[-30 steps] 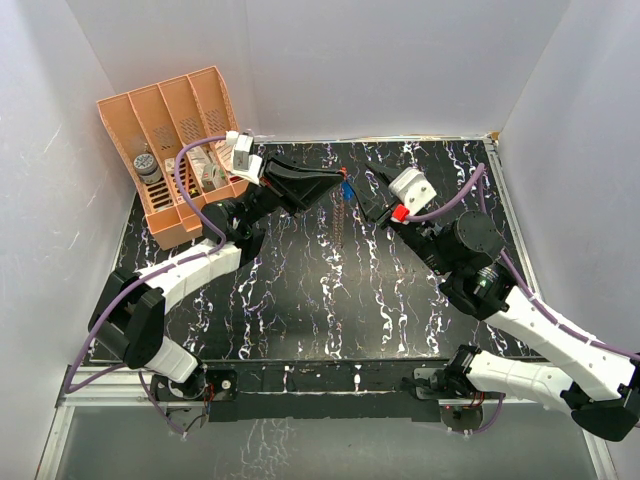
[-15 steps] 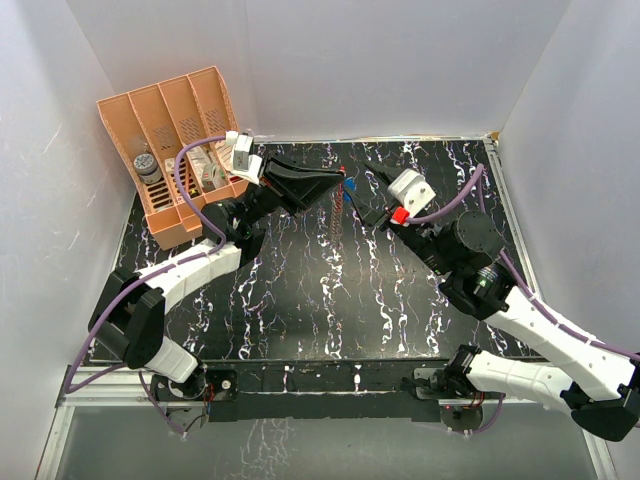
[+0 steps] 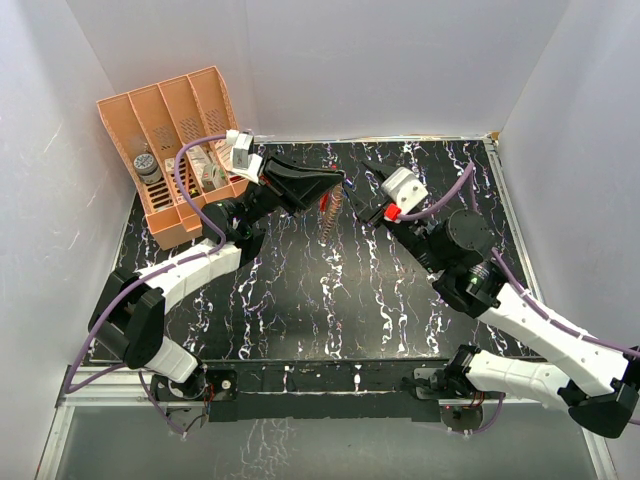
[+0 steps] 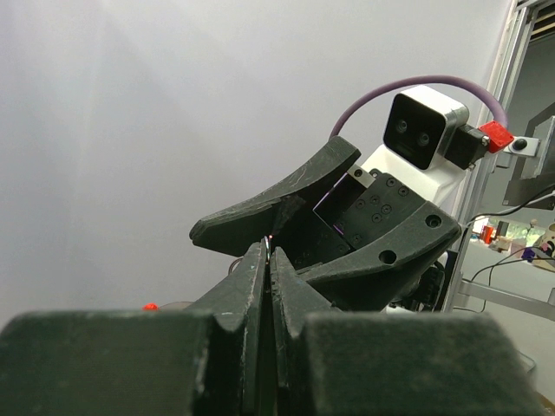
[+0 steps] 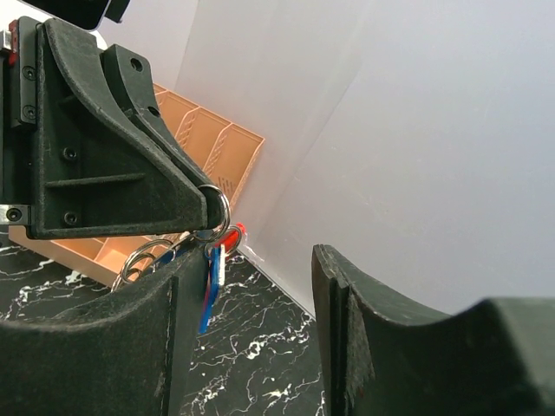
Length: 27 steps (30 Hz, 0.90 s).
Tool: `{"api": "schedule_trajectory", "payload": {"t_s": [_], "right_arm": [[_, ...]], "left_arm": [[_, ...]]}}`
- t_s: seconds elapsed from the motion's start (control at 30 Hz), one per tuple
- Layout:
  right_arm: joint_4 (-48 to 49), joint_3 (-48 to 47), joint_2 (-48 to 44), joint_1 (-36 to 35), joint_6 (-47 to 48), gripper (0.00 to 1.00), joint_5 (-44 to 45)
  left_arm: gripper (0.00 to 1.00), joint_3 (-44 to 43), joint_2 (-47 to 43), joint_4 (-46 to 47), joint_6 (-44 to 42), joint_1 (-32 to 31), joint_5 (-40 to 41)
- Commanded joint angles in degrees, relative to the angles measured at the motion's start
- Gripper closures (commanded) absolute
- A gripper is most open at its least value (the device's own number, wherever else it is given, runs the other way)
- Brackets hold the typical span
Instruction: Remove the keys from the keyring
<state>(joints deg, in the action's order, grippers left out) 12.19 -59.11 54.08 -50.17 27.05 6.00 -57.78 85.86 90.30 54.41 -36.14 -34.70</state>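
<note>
My left gripper (image 3: pixel 340 181) is shut on the thin silvery ring of the keyring (image 5: pixel 218 208), held above the black marbled table (image 3: pixel 300 290). From that ring hang a blue-headed key (image 5: pixel 211 279) and the red fob (image 5: pixel 231 235), with a second ring (image 5: pixel 139 256) beside them. A coppery chain (image 3: pixel 329 212) dangles below the grip. My right gripper (image 5: pixel 258 260) is open, its left finger right beside the hanging key, which hangs just inside the gap between its fingers. In the left wrist view the left gripper (image 4: pixel 267 249) pinches the ring's edge, with the right gripper's fingers (image 4: pixel 286 204) just beyond.
An orange slotted organizer (image 3: pixel 175 150) holding small items stands at the back left, just behind the left arm. White walls enclose the table on three sides. Purple cables loop over both wrists.
My right gripper has opened wider and moved left, closer to the left gripper's tips. The chain and key have swung left under the left gripper, which stays shut.
</note>
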Motion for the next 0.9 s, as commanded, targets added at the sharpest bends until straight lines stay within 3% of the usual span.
{"api": "schedule_trajectory", "payload": {"t_s": [0.0,0.1,0.6,0.87], "right_arm": [[4.0,-1.0,0.2,0.0,0.9,0.51,0.0],[4.2,-1.0,0.0,0.0,1.1,0.56,0.1],[2.9,-0.9,-0.8,0.0,-0.5,1.0,-1.2],[0.7,-1.3,-0.7,0.0,-1.9,1.0,-3.1]], "left_arm": [[1.0,-2.9,-0.8,12.2,2.1,-0.4,1.0],[1.0,-3.1,-0.8,12.2,2.3,-0.5,1.1],[1.0,-3.6,0.1,12.2,1.5,-0.9,2.6],[1.0,-3.2,-0.4,12.2,-0.7,-0.9,4.5]]}}
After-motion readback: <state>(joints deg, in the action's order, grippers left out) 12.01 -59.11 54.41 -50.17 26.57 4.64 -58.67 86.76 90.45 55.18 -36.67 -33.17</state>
